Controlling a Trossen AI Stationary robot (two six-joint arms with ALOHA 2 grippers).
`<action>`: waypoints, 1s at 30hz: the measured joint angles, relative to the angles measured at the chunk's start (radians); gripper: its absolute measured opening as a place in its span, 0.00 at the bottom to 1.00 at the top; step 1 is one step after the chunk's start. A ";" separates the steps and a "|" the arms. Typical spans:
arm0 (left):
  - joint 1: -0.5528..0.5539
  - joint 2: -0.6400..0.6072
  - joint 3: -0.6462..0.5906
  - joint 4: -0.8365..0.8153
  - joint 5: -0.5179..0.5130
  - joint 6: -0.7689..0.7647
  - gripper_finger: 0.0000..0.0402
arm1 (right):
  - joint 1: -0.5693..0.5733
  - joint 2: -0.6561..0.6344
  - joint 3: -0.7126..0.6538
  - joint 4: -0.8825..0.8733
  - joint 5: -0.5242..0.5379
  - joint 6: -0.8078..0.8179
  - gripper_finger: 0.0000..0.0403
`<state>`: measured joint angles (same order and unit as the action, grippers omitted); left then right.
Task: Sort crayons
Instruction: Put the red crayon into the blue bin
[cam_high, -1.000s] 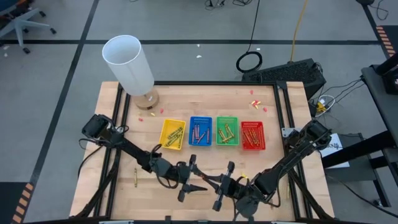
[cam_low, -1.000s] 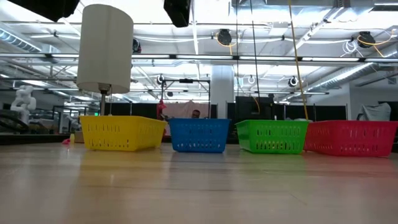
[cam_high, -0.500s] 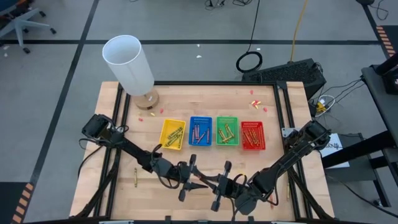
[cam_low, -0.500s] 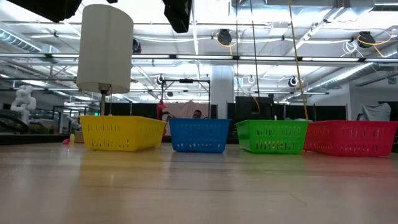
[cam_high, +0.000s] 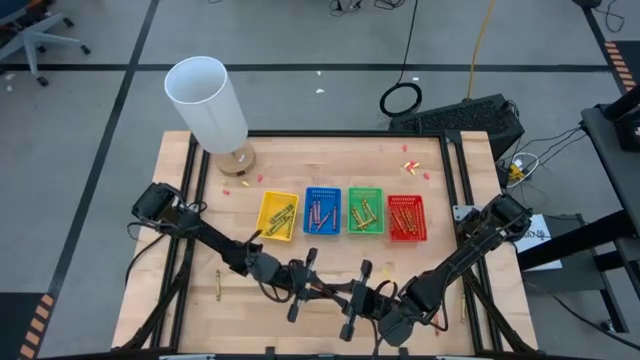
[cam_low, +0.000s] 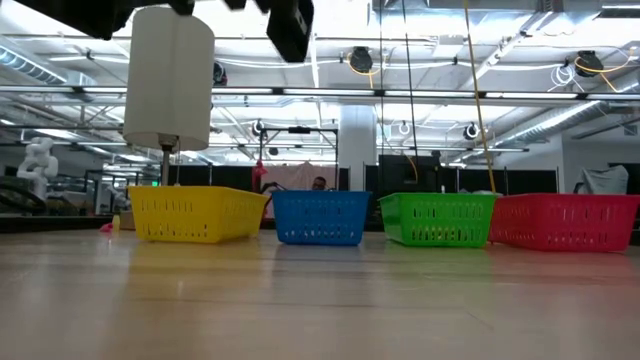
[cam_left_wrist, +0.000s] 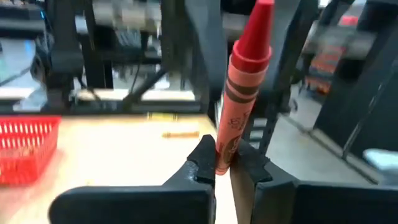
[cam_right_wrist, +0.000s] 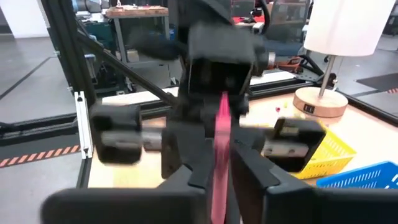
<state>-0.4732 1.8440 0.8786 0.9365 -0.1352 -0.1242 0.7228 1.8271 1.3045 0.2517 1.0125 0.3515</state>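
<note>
Two dark jointed arms, black blocky pincer fingers (cam_left_wrist: 202, 163) (matte), thin cables

Floor (cam_high: 90, 110): grey, marked with dark tape lines. Office chair (cam_high: 35, 40) — far left corner. Black cable coil (cam_high: 400, 99) on the floor beyond the table, with a black box (cam_high: 470, 118) to its right. Ceiling (cam_low: 420, 60): white beams, pipes and strip lights — seen across the table. White pillar (cam_low: 355, 145) at mid-room. Dark racks (cam_low: 420, 175) along the far wall.
</note>
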 joint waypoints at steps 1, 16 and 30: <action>0.001 0.000 0.000 -0.020 0.002 -0.002 0.05 | 0.005 0.000 0.000 0.001 0.003 0.000 0.11; 0.004 -0.006 0.000 -0.253 0.003 -0.078 0.06 | 0.020 0.003 0.000 -0.166 -0.008 0.210 0.45; 0.015 -0.006 -0.001 -0.327 0.002 -0.081 0.06 | -0.075 0.050 0.000 -0.218 -0.137 0.265 0.47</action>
<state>-0.4583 1.8378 0.8780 0.6098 -0.1329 -0.2050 0.6480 1.8773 1.3045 0.0338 0.8757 0.6161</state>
